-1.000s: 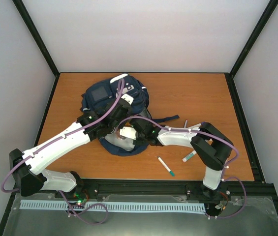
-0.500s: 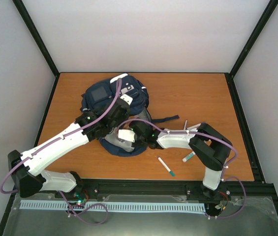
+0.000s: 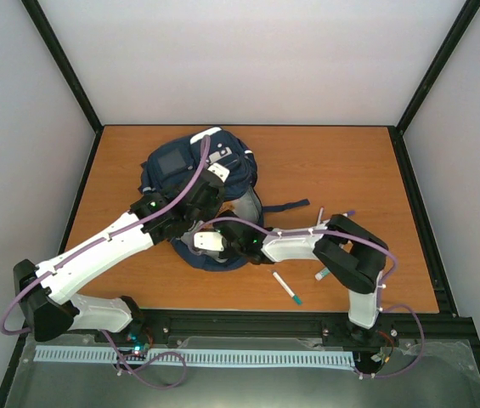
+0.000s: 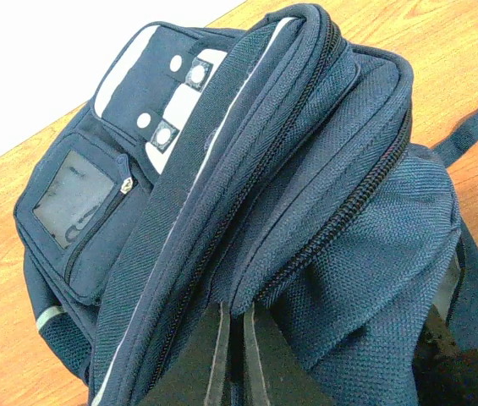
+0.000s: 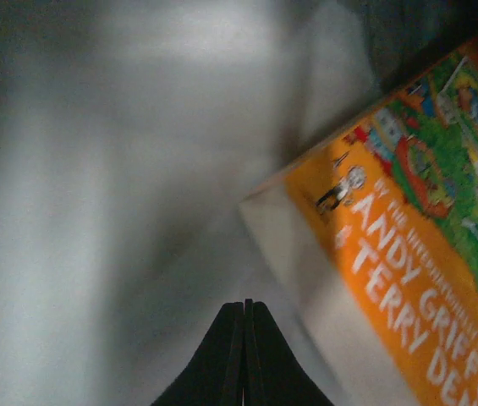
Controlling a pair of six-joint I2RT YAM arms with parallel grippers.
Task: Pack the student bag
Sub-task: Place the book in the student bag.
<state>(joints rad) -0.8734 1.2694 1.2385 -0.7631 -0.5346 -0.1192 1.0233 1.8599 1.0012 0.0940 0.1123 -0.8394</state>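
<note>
the bag [image 3: 161,180] lies on the left half of the surface [image 3: 350,161]. its front pocket with the clear window is at the far end, and its open mouth faces the near edge. one dark strap [image 3: 286,205] trails out to the right of it.

the left arm comes in from the near left and lies across the bag. the left hand [image 4: 234,342] is pinched closed on a fold of navy fabric just beside the zip, at the top edge of the bag [image 4: 306,169].

the right arm reaches leftward from its base, and the right hand [image 5: 245,347] is down inside the mouth of the bag, with pale grey lining [image 5: 95,211] all around it. its two fingers are pressed flat together with nothing seen between them.

to the right of those fingers in the wrist view, inside the bag, sits a book [image 5: 408,254] with an orange cover, white lettering and a busy green drawing (its pale page edge is turned toward the fingers). the book and the fingers are apart.

out on the surface, right of the bag and toward the near edge, a white marker [image 3: 288,288] with a green cap lies loose. a second marker [image 3: 325,272] shows partly from under the right arm.
</note>
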